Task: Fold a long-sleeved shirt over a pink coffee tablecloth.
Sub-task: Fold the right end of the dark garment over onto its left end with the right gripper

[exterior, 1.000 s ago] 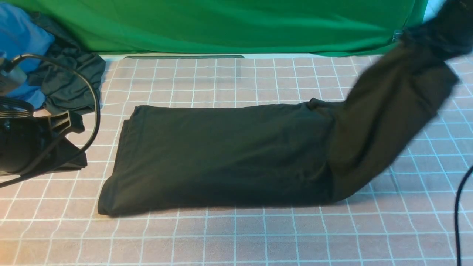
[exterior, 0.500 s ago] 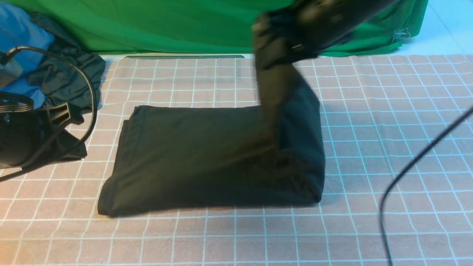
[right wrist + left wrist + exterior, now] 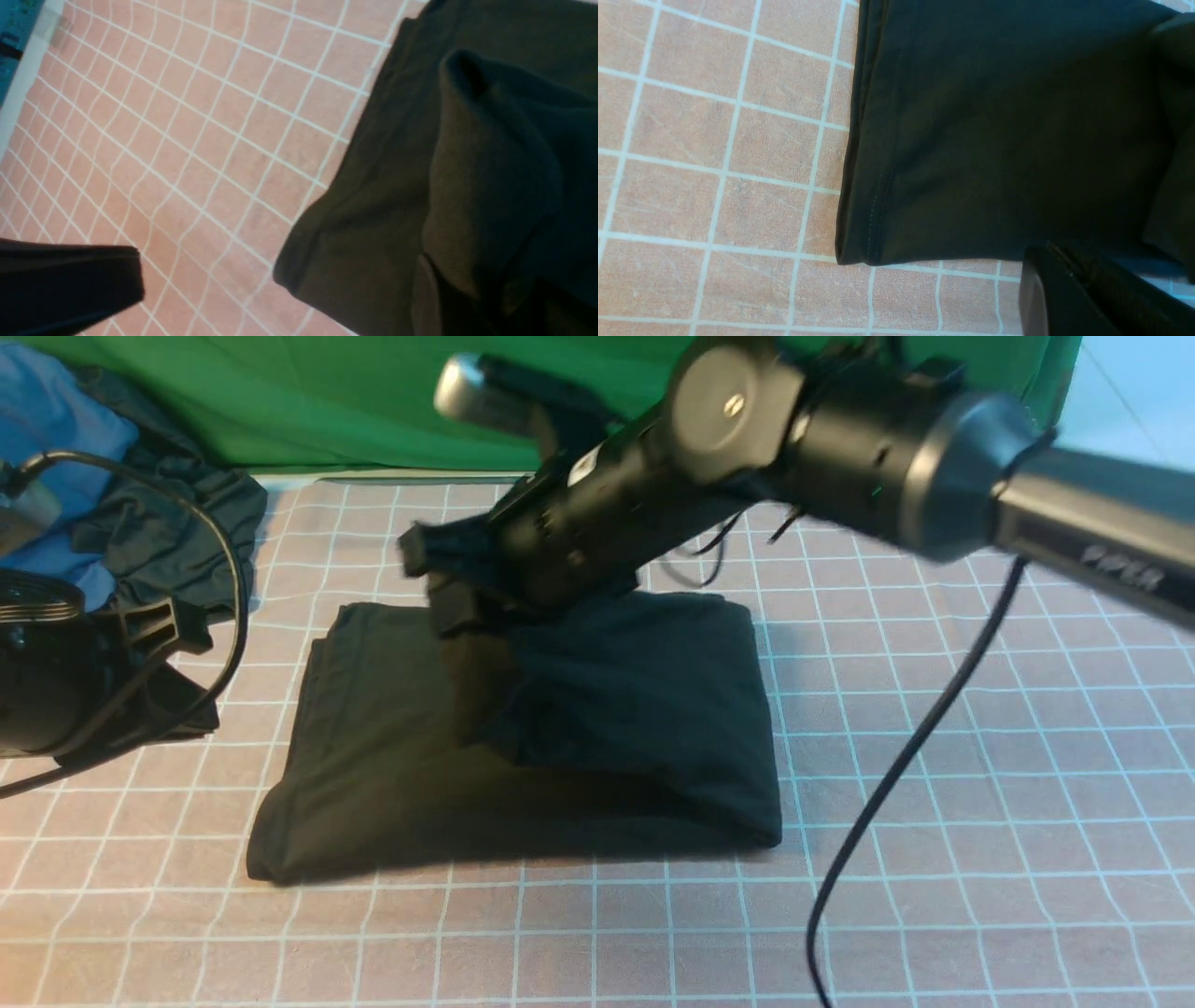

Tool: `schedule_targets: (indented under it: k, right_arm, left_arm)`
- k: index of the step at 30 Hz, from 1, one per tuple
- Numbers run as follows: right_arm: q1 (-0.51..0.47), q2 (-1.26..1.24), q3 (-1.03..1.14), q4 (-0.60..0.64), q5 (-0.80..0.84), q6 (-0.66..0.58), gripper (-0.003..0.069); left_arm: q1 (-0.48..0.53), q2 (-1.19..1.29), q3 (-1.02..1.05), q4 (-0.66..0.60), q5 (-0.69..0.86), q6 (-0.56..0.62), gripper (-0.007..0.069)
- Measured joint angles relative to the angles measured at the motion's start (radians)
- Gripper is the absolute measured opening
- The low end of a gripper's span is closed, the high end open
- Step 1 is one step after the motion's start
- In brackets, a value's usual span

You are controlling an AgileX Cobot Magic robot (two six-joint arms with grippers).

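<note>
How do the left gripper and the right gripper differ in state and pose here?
The right gripper is shut on the dark long-sleeved shirt; the left gripper is shut and holds nothing.
The right gripper is over the shirt, carrying its fold; the left gripper is off beside the shirt.
Both are black.

At the far side hangs a plain bright green cloth [image 3: 327,401], which covers most of the background and shows soft folds. Its lower edge is a little wavy. Beyond its right end, in the front view, there is a pale, bluish-white surface [image 3: 1139,392]; it may be a wall or a floor, I cannot say surely. A thin dark line crosses this surface at a slant. Behind the near cloth, a narrow pale strip [image 3: 280,482] is seen below the green one. The light is uneven: warm and orange at the near left corner, cooler and bluish toward the right.
</note>
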Motion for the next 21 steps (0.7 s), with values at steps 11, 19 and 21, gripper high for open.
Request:
schedule_targets:
  k: [11, 19, 21]
  right_arm:
    - [0.042, 0.019, -0.027, 0.056, -0.067, -0.03, 0.0129]
    - [0.055, 0.1, -0.029, 0.112, -0.143, -0.03, 0.0136]
    - [0.062, 0.116, -0.029, 0.119, -0.178, -0.03, 0.0159]
  left_arm:
    - [0.0, 0.0, 0.0, -0.001, -0.003, 0.001, 0.0013]
    - [0.0, 0.0, 0.0, -0.002, -0.005, 0.002, 0.0013]
    - [0.0, 0.0, 0.0, -0.002, -0.005, 0.002, 0.0013]
